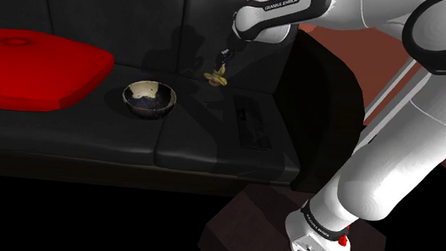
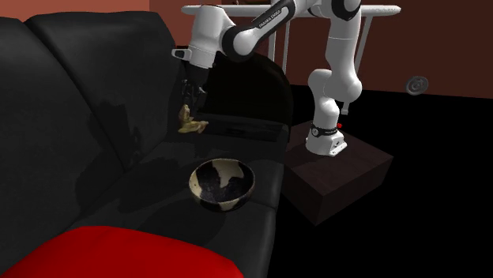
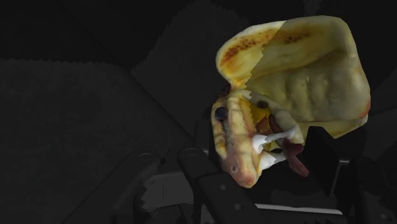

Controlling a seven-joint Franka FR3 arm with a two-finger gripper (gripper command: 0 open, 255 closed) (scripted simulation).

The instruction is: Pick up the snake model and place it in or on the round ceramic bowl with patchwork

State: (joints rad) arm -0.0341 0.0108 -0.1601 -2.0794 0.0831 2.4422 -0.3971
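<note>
- A red cushion (image 1: 34, 69) lies on the black sofa (image 1: 212, 148), well apart from the claw.
- The patchy dark-and-pale bowl (image 1: 149, 98) sits on the sofa, near the claw but lower.
- The claw (image 1: 222, 66) is clamped on the yellowish snake model (image 1: 216, 79), which hangs just beneath it.

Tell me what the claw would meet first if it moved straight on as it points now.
Pointing down and holding the snake model, the claw would probably press the snake onto the black sofa seat first; the gap is hard to judge.

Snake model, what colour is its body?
The snake model is pale yellow with brown speckles; best in wrist view.
</note>
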